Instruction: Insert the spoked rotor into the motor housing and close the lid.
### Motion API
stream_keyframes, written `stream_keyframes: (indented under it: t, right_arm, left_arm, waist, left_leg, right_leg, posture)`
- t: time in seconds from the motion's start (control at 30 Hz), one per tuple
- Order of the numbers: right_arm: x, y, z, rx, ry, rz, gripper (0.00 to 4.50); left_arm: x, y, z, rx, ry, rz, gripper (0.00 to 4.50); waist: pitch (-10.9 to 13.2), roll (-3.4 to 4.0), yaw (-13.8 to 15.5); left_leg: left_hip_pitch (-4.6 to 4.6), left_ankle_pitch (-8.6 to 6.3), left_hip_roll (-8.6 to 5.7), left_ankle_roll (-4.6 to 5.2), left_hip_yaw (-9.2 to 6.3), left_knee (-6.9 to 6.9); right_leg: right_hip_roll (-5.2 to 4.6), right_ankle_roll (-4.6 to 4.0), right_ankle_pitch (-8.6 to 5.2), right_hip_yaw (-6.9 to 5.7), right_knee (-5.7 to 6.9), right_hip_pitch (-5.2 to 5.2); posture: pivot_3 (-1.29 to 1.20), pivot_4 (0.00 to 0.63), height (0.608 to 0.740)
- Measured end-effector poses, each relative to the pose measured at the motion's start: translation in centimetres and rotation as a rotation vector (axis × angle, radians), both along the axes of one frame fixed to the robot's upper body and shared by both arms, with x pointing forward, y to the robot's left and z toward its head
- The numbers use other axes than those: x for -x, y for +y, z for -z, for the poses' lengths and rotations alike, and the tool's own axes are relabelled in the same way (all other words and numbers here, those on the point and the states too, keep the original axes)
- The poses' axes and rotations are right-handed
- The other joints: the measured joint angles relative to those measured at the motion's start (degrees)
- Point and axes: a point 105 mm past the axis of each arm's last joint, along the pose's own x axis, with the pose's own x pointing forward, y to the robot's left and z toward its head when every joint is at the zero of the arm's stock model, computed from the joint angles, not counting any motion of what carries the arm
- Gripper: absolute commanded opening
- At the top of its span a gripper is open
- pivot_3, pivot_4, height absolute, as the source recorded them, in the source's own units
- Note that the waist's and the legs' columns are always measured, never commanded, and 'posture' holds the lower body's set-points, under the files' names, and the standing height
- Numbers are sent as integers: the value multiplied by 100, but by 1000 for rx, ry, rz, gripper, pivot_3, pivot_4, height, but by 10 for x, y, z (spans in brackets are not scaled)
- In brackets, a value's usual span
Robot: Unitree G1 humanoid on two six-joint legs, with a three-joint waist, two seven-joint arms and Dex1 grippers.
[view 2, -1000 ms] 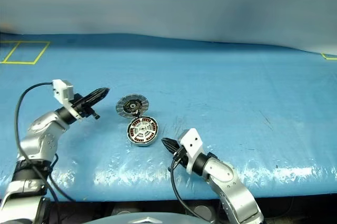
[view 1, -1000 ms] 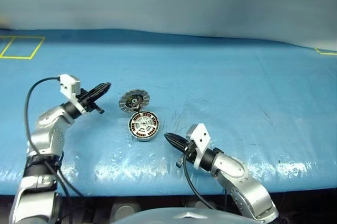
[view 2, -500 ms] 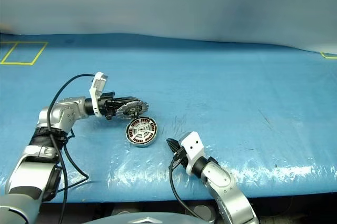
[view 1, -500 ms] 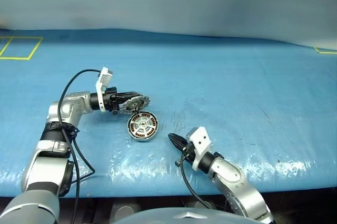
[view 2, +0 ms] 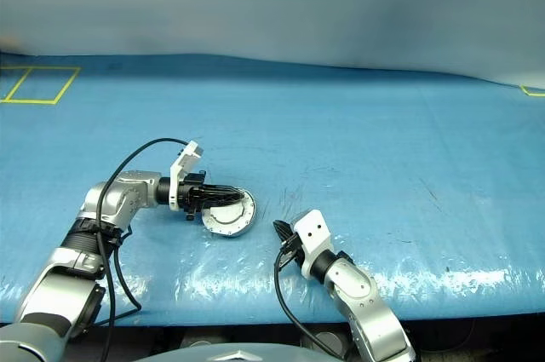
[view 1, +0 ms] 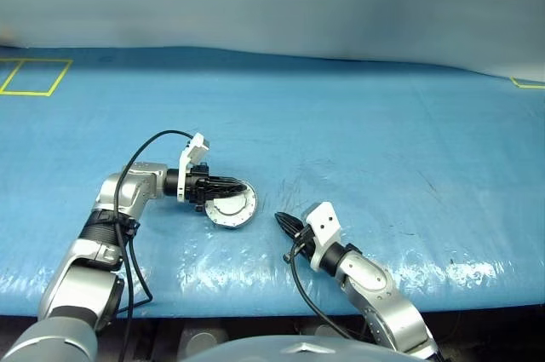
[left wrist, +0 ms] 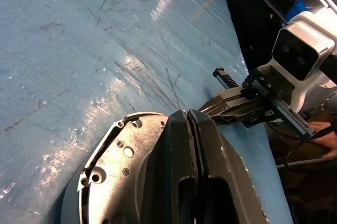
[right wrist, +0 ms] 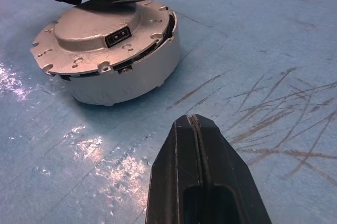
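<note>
A blue worktop (view 1: 366, 123) fills the scene, scuffed with fine scratches near the middle. Close to its front edge sits the motor housing (right wrist: 142, 74), a shallow grey round cup. The lid (right wrist: 97, 37) is folded down over it, plain grey outer face up, with small screw holes and a little rectangular socket showing. On one side a thin dark gap remains between lid and housing, so it does not look fully seated. The spoked rotor is presumably inside, hidden under the lid.

The left pincer (view 1: 238, 185) reaches in from the left, its two black fingers pressed together and holding nothing, their tips resting on top of the lid near its far edge. The right pincer (view 1: 281, 221) lies just beside the housing on the right, low over the worktop, fingers also pressed together and empty, not touching anything.

The step in hand appears to be pressing the lid shut. To do it well, the left fingertips should push straight down, moving toward the lid's centre or the gapped side, so the lid seats evenly rather than tipping. The right pincer could brace the housing wall so it does not slide on the slick surface.
</note>
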Motion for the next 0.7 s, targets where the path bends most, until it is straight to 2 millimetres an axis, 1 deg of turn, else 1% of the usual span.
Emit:
stream_keyframes:
  t: [0.13, 0.23, 0.27, 0.37, 0.43, 0.47, 0.5, 0.6, 0.7]
  right_arm:
    - [-1, -1, -3, 0, -12, 0, 0]
    - [-3, -2, -23, -34, -64, -2, 0]
    - [-5, -2, -31, -54, -74, 1, 0]
    - [-14, -1, -53, -85, -95, 0, 0]
    - [-16, 0, -58, -73, -76, -18, 0]
    - [-17, 1, -57, -51, -62, -26, 0]
    - [-20, 1, -56, -11, -46, -35, 0]
    - [-27, 5, -53, 87, -31, -36, 0]
    - [-32, 15, -52, 127, -27, -54, 632]
  left_arm:
    - [4, 3, -1, 33, -33, -42, 39]
    - [9, 10, -8, 90, -68, -103, 39]
    - [10, 12, -15, 115, -96, -125, 39]
    - [13, 19, -44, 178, -233, -206, 39]
    - [17, 25, -53, 190, -290, -274, 39]
    - [20, 28, -53, 186, -314, -316, 39]
    - [26, 29, -48, 172, -330, -358, 39]
    - [39, 30, -28, 108, -374, -479, 39]
    - [53, 26, -20, 115, -439, -604, 0]
  waist:
    - [0, 2, -9]
    - [4, 4, -14]
    - [4, 4, -14]
    - [5, 7, -2]
    - [5, 7, 0]
    - [5, 10, -6]
    - [5, 11, -13]
    - [7, 12, 9]
    - [6, 11, 23]
  left_leg:
    - [0, 0, 1, 0, 0, 0]
    - [-4, 0, 3, 0, -1, 0]
    - [-4, 0, 3, 0, -2, 0]
    - [-2, 1, 3, -2, -2, 1]
    - [-1, 1, 2, -1, -2, 1]
    - [0, 1, 2, -2, 0, 0]
    - [0, 1, 1, -1, 4, -1]
    - [-1, 1, 0, -2, 0, 0]
    - [-2, 1, -2, -2, 2, 3]
  right_leg:
    - [0, 1, 0, 1, 1, -1]
    - [1, 1, 0, 0, 3, -4]
    - [1, 0, 0, -1, 3, -5]
    - [-1, 1, 1, 1, 3, -2]
    - [-3, 0, 1, 0, 2, 0]
    - [-4, 0, 1, 2, 1, 0]
    - [-5, 0, 1, 5, 1, -1]
    - [-5, -2, 1, 1, 2, -3]
    - [-6, -1, 2, 3, -1, -2]
  posture:
    - [0, 150, 740]
    - [0, 150, 740]
    - [0, 150, 740]
    - [0, 150, 740]
    - [0, 150, 740]
    - [0, 150, 740]
    - [0, 150, 740]
    - [0, 150, 740]
    - [0, 150, 740]
